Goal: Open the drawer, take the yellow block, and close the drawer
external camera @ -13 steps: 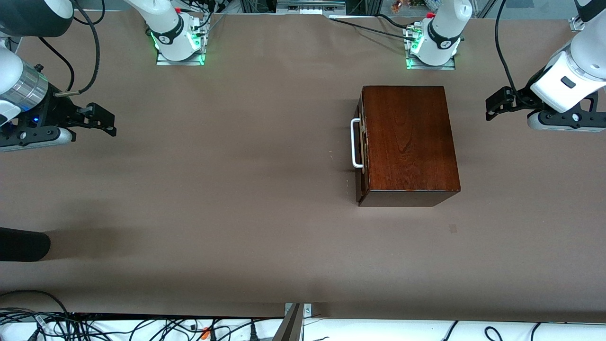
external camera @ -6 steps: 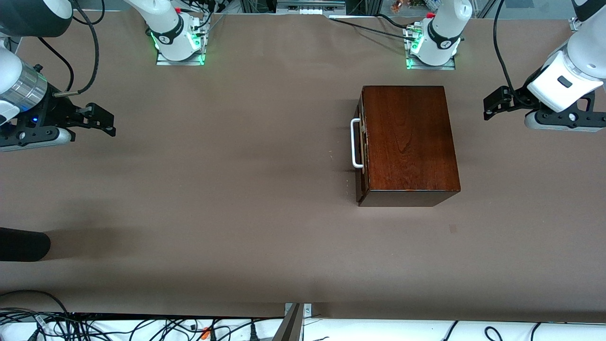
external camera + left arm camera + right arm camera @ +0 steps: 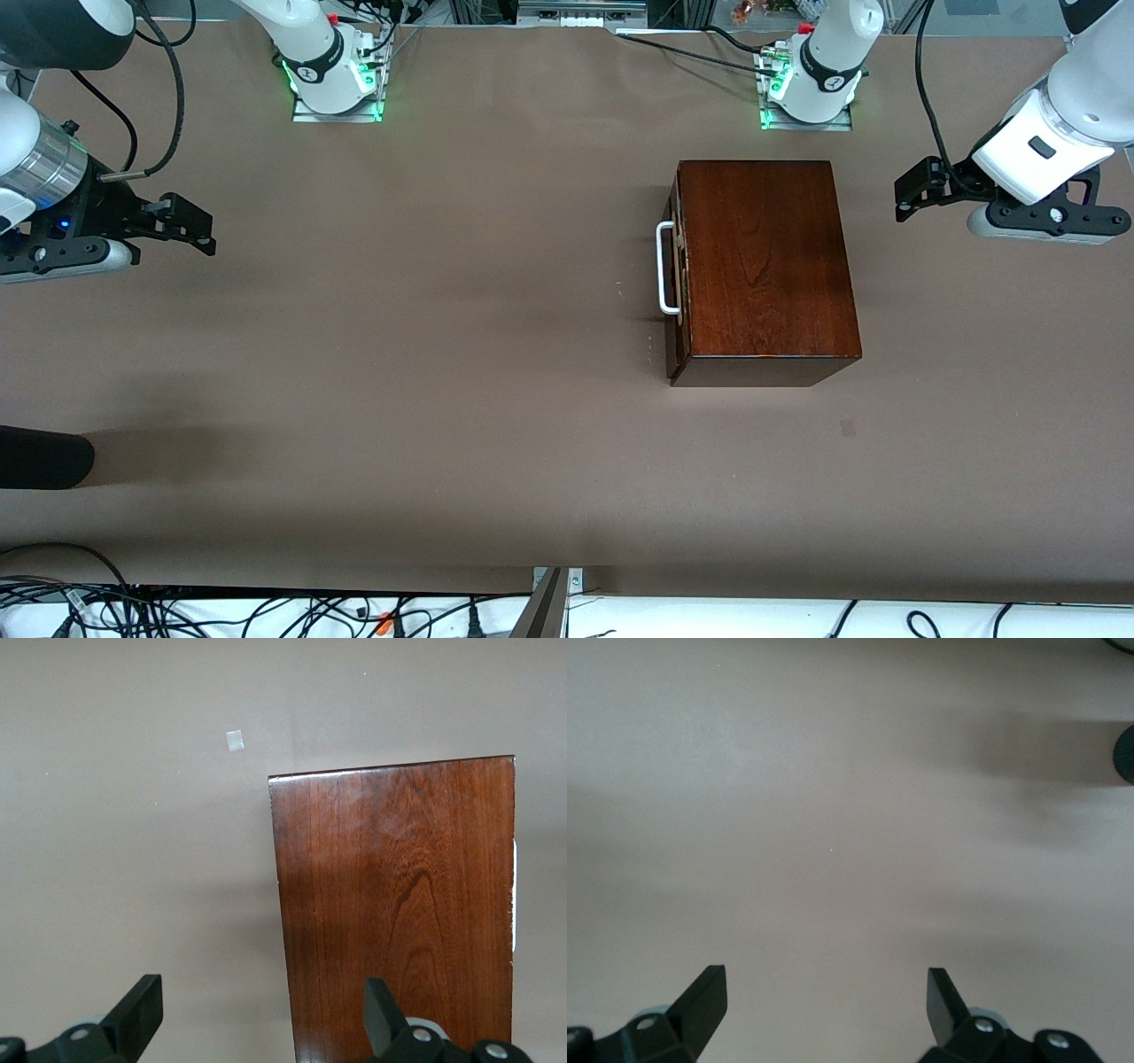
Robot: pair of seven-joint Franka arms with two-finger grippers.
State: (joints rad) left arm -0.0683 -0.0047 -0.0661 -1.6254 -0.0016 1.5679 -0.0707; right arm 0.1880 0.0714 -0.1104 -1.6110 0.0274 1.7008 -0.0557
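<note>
The drawer (image 3: 675, 270) sits shut in the wooden box (image 3: 764, 266), its contents hidden. The left claw (image 3: 912, 190) hovers over the desk (image 3: 425, 354) beside the box, fingers spread; the right claw (image 3: 190, 226) waits at its own end, also spread.

The drawer (image 3: 675, 270), white handle (image 3: 664, 268) outward, sits shut in its box (image 3: 764, 266).

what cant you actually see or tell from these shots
- Yellow block: in no view; the drawer is shut inside the wooden box, so nothing inside it shows.
- Drawer front: the front view shows only a thin edge and the white handle; the left wrist view shows mostly the box top.
- Left gripper, open, over bare table at the left arm's end.
- Right gripper, open, waits over bare table; its arm is cut off by the front view's edge.
</note>
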